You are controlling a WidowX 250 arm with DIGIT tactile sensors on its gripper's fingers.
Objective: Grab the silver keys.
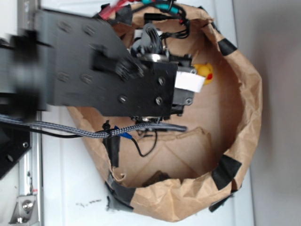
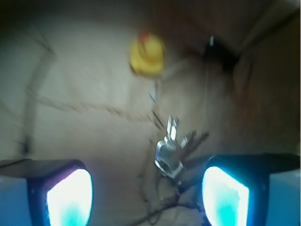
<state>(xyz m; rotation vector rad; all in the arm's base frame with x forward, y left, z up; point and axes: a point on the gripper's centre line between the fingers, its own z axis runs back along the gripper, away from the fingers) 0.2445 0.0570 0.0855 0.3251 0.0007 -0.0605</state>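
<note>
Hovering wide open over the brown paper, the hand (image 2: 148, 188) grips nothing; its two glowing fingertips (image 2: 70, 200) sit well apart at the wrist view's bottom corners. Between them lie the silver keys (image 2: 171, 150), a blurred shiny bunch fanned on a thin ring. Beyond them sits a yellow rubber duck (image 2: 147, 55).

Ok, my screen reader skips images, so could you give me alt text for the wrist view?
Blurred close-up: a small bunch of shiny silver metal keys lies on brown paper between the open pincer and its two glowing cyan fingertips. A yellow rubber duck sits farther back.
</note>
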